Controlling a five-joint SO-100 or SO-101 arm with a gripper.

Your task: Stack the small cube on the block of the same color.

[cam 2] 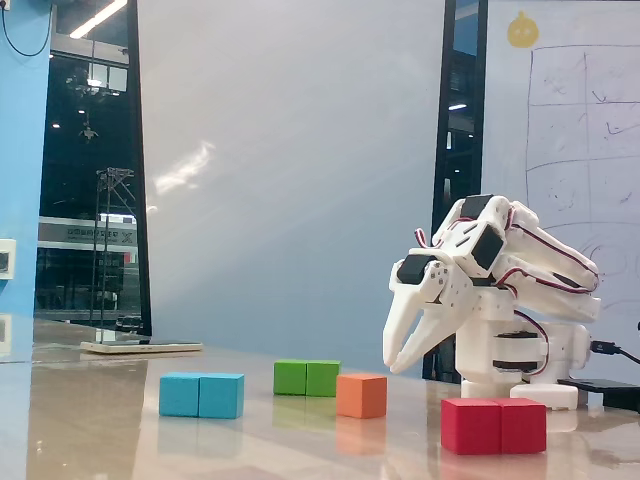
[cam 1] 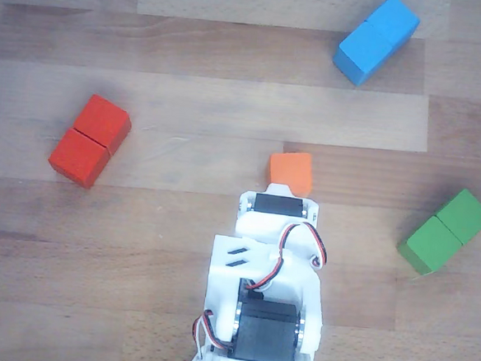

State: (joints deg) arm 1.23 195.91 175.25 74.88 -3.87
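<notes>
The small orange cube (cam 1: 290, 172) sits on the wooden table just beyond the arm's wrist; in the fixed view it (cam 2: 361, 395) stands between the other blocks. The red double block (cam 1: 89, 140) lies far to the left in the other view and nearest the camera in the fixed view (cam 2: 493, 425). My gripper (cam 2: 394, 366) points down above the table, to the right of the orange cube in the fixed view. Its fingertips meet and hold nothing. In the other view the white arm (cam 1: 266, 281) hides the fingers.
A blue double block (cam 1: 377, 39) lies at the top right and a green double block (cam 1: 445, 231) at the right. In the fixed view the blue block (cam 2: 201, 395) is on the left and the green block (cam 2: 307, 378) lies behind the orange cube.
</notes>
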